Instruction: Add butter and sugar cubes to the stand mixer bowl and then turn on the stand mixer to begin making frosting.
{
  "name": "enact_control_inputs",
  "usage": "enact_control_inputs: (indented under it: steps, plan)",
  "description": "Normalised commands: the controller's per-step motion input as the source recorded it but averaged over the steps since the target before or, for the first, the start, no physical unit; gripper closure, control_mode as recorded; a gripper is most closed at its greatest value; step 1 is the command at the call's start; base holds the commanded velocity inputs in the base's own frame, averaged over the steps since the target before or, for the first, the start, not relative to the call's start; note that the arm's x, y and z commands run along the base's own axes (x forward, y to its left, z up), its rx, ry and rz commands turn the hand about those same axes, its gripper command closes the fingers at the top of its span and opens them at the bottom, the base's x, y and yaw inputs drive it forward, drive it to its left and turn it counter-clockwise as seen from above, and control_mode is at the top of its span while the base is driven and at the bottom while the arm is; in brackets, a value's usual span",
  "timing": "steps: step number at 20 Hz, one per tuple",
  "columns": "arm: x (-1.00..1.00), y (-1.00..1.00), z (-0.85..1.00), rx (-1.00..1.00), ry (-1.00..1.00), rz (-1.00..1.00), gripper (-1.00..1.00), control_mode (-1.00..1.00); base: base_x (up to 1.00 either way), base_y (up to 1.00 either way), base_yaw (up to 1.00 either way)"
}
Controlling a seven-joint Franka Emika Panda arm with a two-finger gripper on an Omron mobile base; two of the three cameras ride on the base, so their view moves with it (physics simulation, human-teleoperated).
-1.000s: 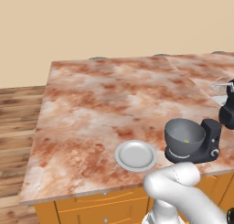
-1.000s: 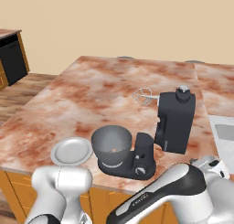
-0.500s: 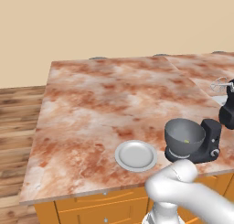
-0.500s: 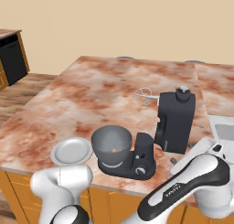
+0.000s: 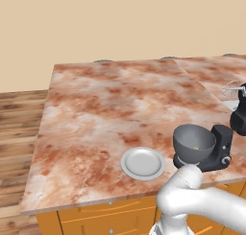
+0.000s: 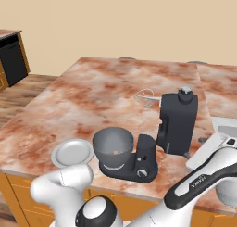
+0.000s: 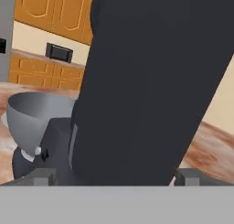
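The black stand mixer (image 6: 176, 122) stands on the marble counter with its head tilted back and its wire whisk (image 6: 147, 97) raised. Its grey metal bowl (image 6: 113, 145) (image 5: 193, 142) sits on the base, and a tiny yellowish bit, the butter (image 5: 196, 148), lies inside. A small round knob (image 6: 142, 173) shows on the base's side. In the hand view my gripper (image 7: 115, 177) is open, its fingertips (image 7: 43, 175) wide apart, right up against the mixer's dark body (image 7: 146, 81), with the bowl (image 7: 32, 118) to the left. The sugar cubes are out of view.
A flat silver-grey plate (image 5: 142, 163) (image 6: 71, 152) lies left of the bowl near the counter's front edge. A pale sink (image 6: 224, 126) is right of the mixer. A black appliance (image 6: 11, 59) stands far left across the wooden floor.
My arm has swung further right and round toward the mixer's right side. Mixer, bowl and plate have stayed put, and the gripper has stayed open.
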Motion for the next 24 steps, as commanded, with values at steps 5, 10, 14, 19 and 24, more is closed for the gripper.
enact_control_inputs:
  steps: [5,10,14,19,24]
  plan:
    - [0.20,-0.09,0.03,0.03,0.00,0.08,-1.00,-1.00,0.00,0.00,0.00]
    - [0.08,0.37,0.21,0.00,0.00,0.10,-1.00,-1.00,0.00,0.00,0.00]
    - [-0.01,0.63,0.40,-0.01,0.00,0.04,-1.00,-1.00,0.00,0.00,0.00]
    - [-0.08,0.83,0.52,-0.14,0.01,0.00,-1.00,-1.00,0.00,0.00,0.00]
    - [-0.07,0.95,0.35,-0.19,0.01,-0.01,-1.00,-1.00,0.00,0.00,0.00]
